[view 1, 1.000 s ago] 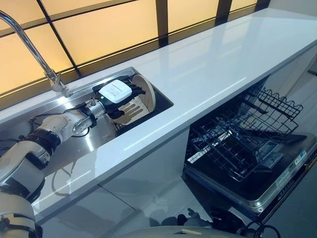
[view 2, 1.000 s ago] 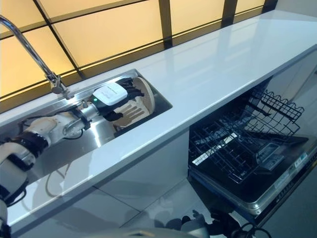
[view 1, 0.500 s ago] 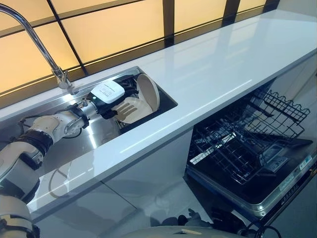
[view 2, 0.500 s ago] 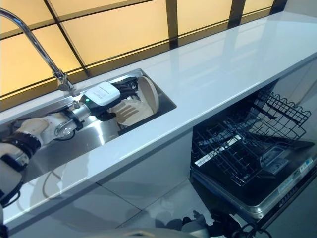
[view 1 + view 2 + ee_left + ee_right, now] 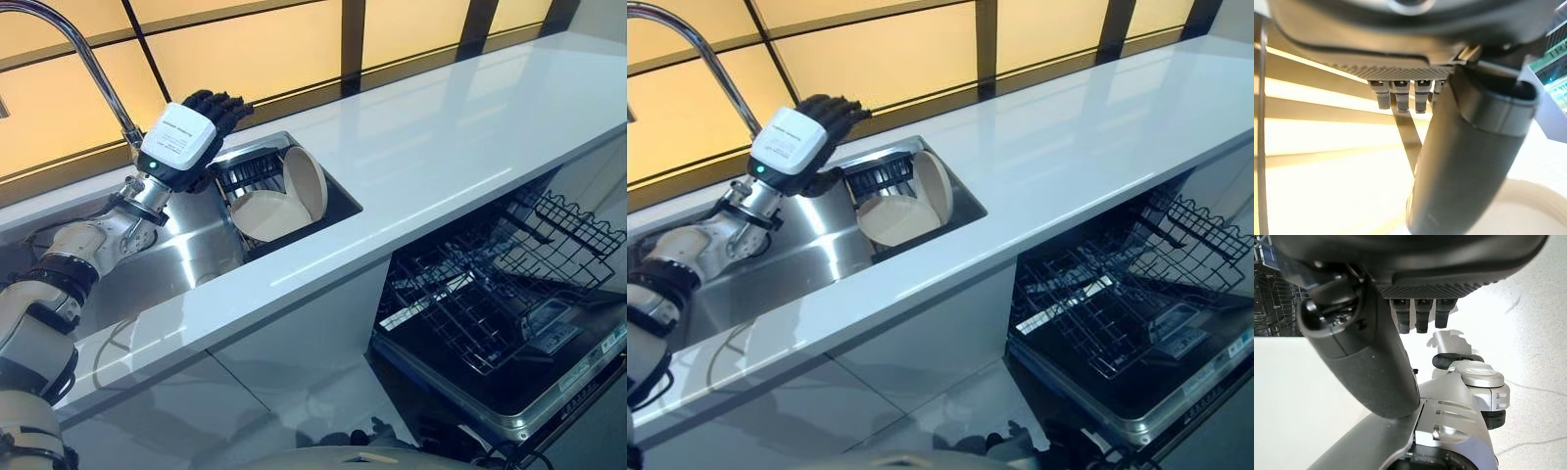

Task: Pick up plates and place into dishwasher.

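Hovering above the sink (image 5: pixel 186 259), the left hand (image 5: pixel 186 137) holds nothing, its fingers loosely spread.
The dishwasher (image 5: pixel 509 323) stands open below the counter (image 5: pixel 441 147), its rack (image 5: pixel 490 274) pulled out; 2 plates (image 5: pixel 279 201) sit in the sink's right end, 1 flat, 1 leaning upright; the right hand (image 5: pixel 1376 362) hangs relaxed, empty.

Brushed, shiny steel in the sink (image 5: pixel 186 259) and polished metal on the curved faucet (image 5: pixel 93 69) — both mirror-bright. Glossy white countertop (image 5: pixel 441 137), smooth and reflective; matt cream plates (image 5: pixel 269 213). Dark coated wire in the dishwasher rack (image 5: pixel 490 284) — thin, slightly sheened.
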Tool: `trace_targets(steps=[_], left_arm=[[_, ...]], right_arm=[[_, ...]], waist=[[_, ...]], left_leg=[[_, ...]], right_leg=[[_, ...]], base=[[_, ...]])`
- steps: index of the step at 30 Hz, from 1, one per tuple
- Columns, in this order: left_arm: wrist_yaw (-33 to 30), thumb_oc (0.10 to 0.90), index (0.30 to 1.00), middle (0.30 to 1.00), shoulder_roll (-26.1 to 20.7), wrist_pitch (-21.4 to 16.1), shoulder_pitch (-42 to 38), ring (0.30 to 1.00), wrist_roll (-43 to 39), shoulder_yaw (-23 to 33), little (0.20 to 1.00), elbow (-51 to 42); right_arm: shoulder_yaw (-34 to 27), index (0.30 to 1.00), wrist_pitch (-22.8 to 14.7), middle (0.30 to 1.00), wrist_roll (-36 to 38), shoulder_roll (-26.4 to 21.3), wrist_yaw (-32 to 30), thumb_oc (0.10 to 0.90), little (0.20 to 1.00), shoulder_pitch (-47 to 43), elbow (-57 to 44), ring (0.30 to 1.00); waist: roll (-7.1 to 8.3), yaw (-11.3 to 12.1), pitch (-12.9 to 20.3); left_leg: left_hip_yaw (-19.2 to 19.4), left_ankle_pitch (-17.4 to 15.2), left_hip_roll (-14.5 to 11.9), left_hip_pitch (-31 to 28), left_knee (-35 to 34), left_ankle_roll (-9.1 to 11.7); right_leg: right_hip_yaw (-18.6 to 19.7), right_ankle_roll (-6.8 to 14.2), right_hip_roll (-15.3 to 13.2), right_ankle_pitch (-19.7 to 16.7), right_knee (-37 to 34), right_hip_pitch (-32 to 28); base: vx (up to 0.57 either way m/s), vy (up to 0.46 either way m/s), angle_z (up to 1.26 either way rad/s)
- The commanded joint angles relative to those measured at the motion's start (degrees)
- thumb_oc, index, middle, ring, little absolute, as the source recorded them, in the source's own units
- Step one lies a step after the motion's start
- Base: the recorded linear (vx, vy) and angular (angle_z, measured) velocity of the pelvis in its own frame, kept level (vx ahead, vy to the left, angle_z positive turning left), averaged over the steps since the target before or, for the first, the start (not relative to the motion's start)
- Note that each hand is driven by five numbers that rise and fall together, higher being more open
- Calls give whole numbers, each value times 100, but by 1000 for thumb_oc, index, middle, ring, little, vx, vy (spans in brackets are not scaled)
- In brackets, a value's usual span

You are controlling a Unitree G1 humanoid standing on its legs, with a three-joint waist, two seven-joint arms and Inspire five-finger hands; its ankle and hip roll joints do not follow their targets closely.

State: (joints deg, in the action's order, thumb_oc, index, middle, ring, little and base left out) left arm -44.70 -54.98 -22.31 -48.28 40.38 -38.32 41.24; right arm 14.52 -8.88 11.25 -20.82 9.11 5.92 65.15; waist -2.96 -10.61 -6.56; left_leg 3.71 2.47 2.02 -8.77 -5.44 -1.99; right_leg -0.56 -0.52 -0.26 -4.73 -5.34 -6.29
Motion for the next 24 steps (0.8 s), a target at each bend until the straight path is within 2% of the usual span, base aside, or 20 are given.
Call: trace_targets(steps=[1,9,13,24], left_arm=[[-453,800,900,900,-263,214,-977,900,-507,802,900,7],[436,800,900,900,-169,68,-1206,900,-695,207,900,-426],[558,800,900,900,-163,84,-1224,900,-733,111,900,-482],[889,800,900,900,230,-40,-1254,900,-820,-164,900,-306]], right_arm=[[185,900,-222,900,145,75,31,800,900,-104,4,900],[125,900,-282,900,77,86,52,800,900,-67,59,900],[113,900,-299,900,39,87,38,800,900,-51,55,900],[141,900,-513,900,-194,12,42,800,900,-6,47,900]], waist=[[-280,-17,212],[-314,-104,211],[-318,-125,201],[-336,-310,84]], left_leg=[[373,-950,207,-227,44,-161],[454,-988,197,-251,44,-174],[478,-994,195,-255,44,-179],[669,-1012,186,-227,44,-213]], right_leg=[[236,226,313,680,34,-265],[339,266,328,677,34,-259],[363,276,329,669,34,-252],[533,346,329,593,34,-159]], base=[[0,0,0],[16,-4,-1],[18,-4,-7],[18,3,-9]])
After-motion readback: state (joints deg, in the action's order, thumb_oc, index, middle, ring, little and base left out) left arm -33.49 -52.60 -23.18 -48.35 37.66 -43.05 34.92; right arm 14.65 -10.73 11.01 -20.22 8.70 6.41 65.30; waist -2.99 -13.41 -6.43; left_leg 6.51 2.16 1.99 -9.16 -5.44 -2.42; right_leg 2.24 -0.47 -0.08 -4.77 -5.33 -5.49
